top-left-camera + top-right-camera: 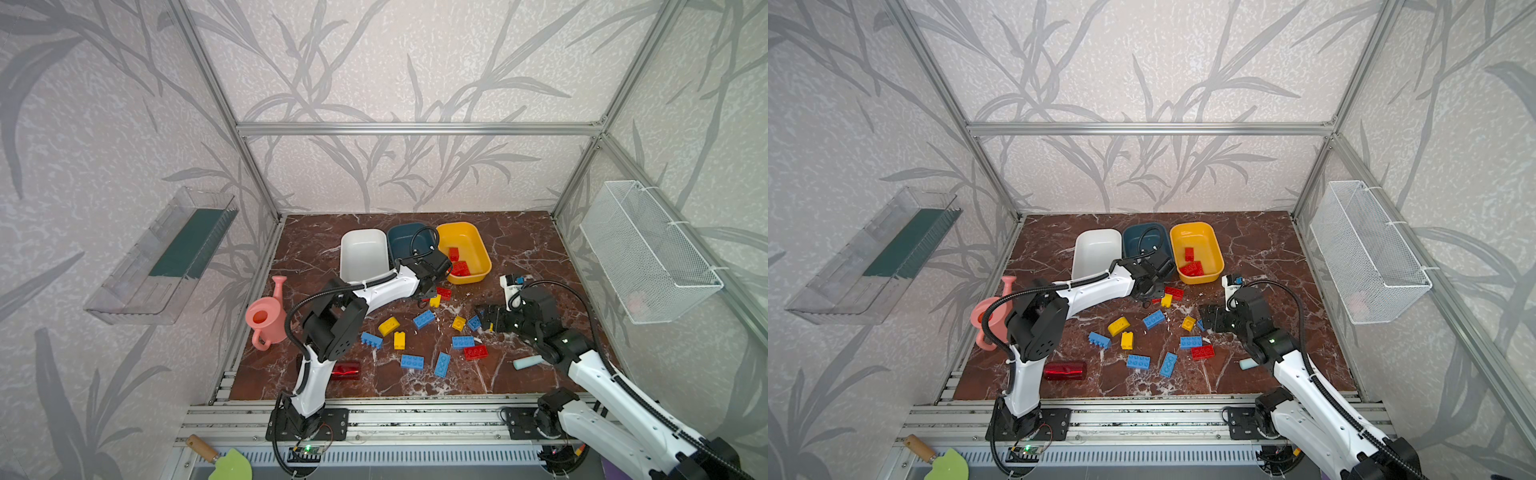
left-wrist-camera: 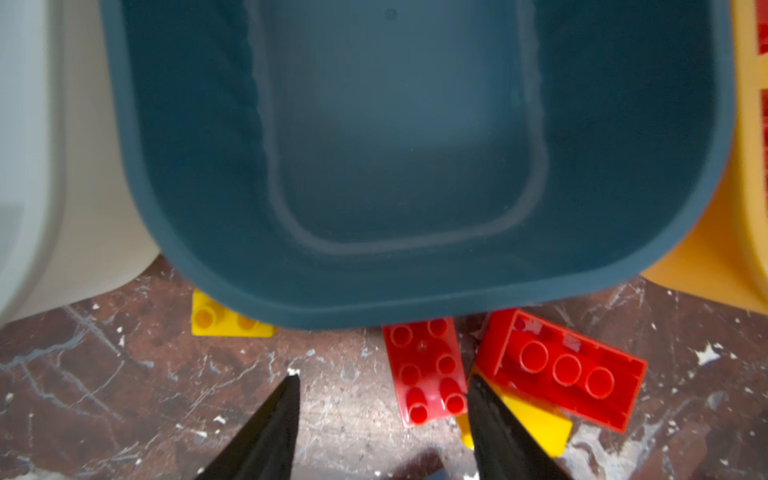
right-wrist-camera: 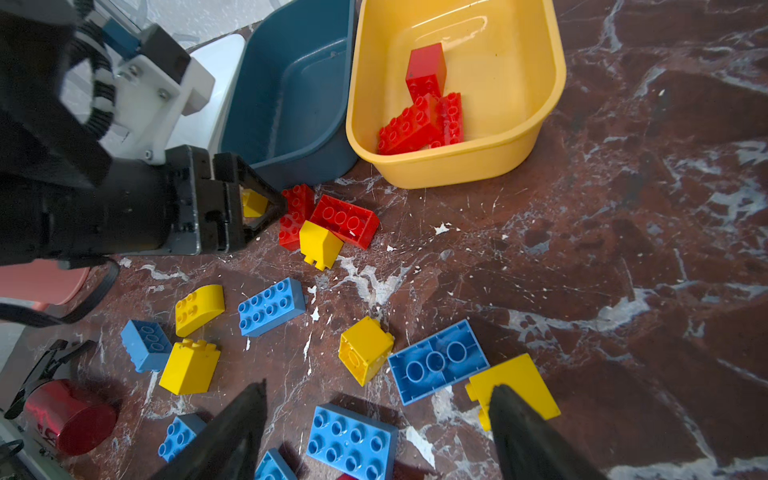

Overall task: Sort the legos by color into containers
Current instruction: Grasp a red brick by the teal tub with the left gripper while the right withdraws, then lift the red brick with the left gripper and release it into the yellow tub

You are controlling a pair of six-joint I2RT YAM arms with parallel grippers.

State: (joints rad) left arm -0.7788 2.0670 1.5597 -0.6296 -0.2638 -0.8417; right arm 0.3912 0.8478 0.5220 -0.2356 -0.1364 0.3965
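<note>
Hanging low at the teal tub's (image 2: 187,166) near rim, left gripper (image 2: 384,376) spread, nothing between its fingers (image 2: 266,428); right gripper (image 3: 380,385) wide, empty. Three tubs; the yellow tub (image 1: 484,257) holds three red bricks (image 3: 409,124).

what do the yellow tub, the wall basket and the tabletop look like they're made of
Yellow tub: smooth moulded plastic, glossy, judging by the glare streak on its floor. Wall basket: probably white-coated metal wire, a fine see-through mesh. Tabletop: red-brown marble look with white veins; real stone or printed laminate cannot be told.
</note>
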